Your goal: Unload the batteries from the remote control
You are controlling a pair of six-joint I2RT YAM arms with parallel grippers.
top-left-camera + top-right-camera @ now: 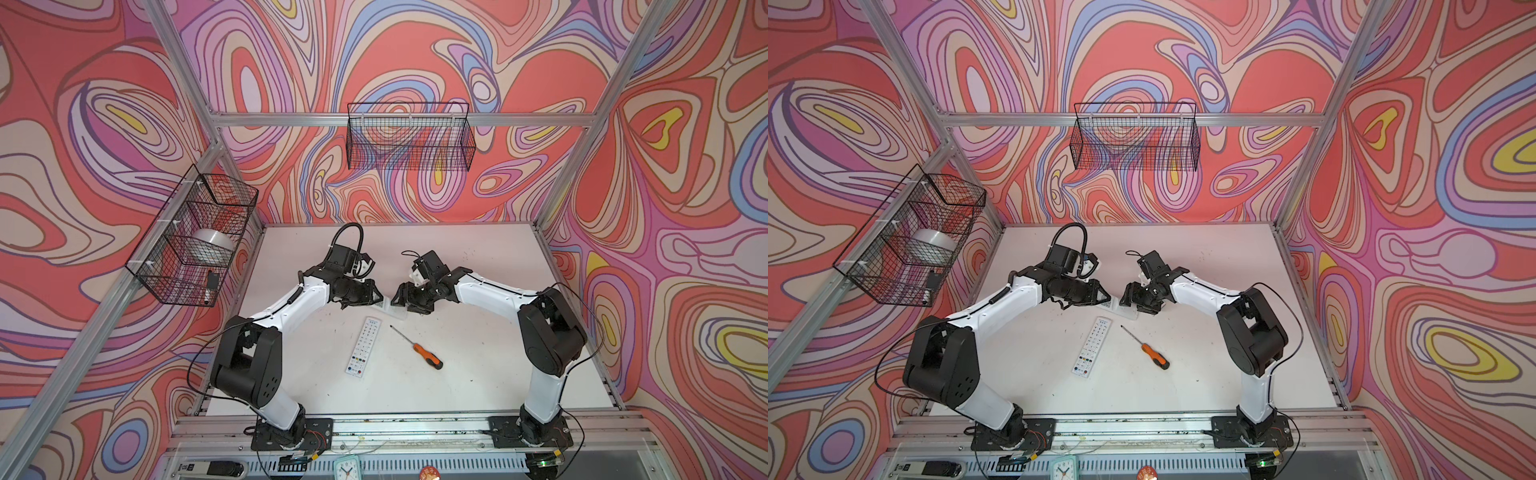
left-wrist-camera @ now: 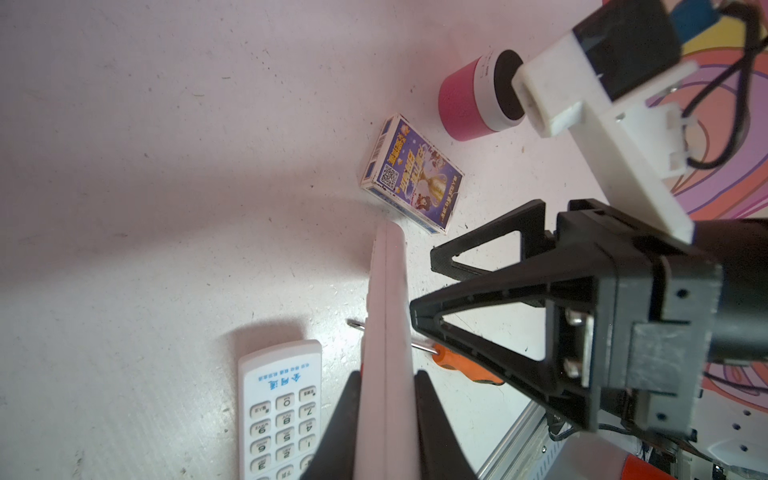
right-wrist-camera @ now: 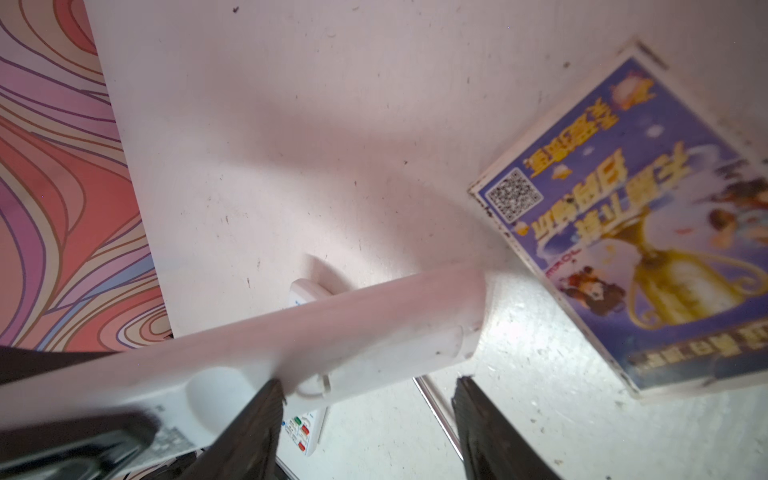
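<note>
The left hand [image 2: 386, 376] is clamped narrow on the front and back faces of a white remote control [image 2: 388, 291]. It holds the remote control on edge above the tabletop [image 1: 478, 374], free end pointing away from the hand. The right hand [image 3: 369, 384] faces the remote control from the far side with its jaws well apart and nothing in them. One fingertip [image 2: 422, 318] sits right at the remote control's side, though contact cannot be settled. The batteries show in no view (the remote control's back is blurred in the right wrist view, so whether its cover is on cannot be told). Just past the remote control's free end a blue card box [image 2: 411, 174] lies flat, and beyond the box is a pink-and-white cylinder [image 2: 465, 104]. Nearer the arm bases than the remote control, a second remote [image 1: 363, 347] lies face up. An orange-handled screwdriver [image 1: 417, 347] lies beside it toward the right arm, its tip close below the remote control, the two not touching. Behind the remote control, toward the back wall, the tabletop is bare. Aluminium frame rails edge the tabletop on all sides. A wire basket [image 1: 409, 137] on the back wall and a divided basket [image 1: 195, 237] on the left wall both hang well apart from the remote control.
</note>
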